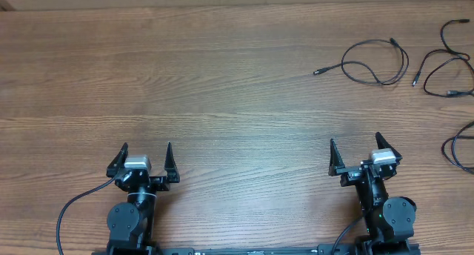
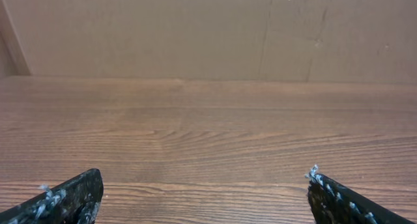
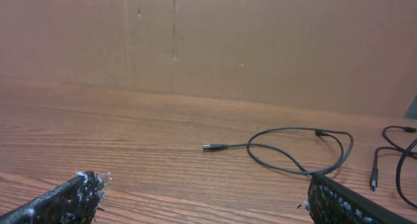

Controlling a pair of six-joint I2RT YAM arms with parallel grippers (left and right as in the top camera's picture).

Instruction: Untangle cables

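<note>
Your cables are all at the far right of the worktop [image 1: 222,77], lying flat, with nothing holding them. The looped cable [image 1: 405,62] is the leftmost. It curls in one wide loop, and a straight tail runs left to a small plug end [image 1: 318,72]. It lies apart from the others. Just right of it, the second cable [image 1: 444,93] bends back and forth toward the right edge, and its plug end [image 1: 415,81] sits close beside the loop without clearly touching it. Nearer you, a third cord [image 1: 446,147] curves in from the right edge and is cut off by the frame. More cord shows in the far right corner, but you cannot tell which cable it belongs to. In the right wrist view the loop lies ahead and slightly right, well clear of the fingers [image 3: 355,204]. The right jaws are spread wide with nothing between them. They sit at the near edge, well short of the cables and a little left of them. The left jaws are also wide apart and hold nothing. They are at the near left, far from every cable, and the left fingers [image 2: 71,198] frame only bare wood. A cardboard wall [image 2: 195,28] stands behind the far edge. The right arm [image 1: 385,210] and left arm [image 1: 132,214] are both tucked at the near side, with thicker black wires [image 1: 74,203] trailing off their bases.
</note>
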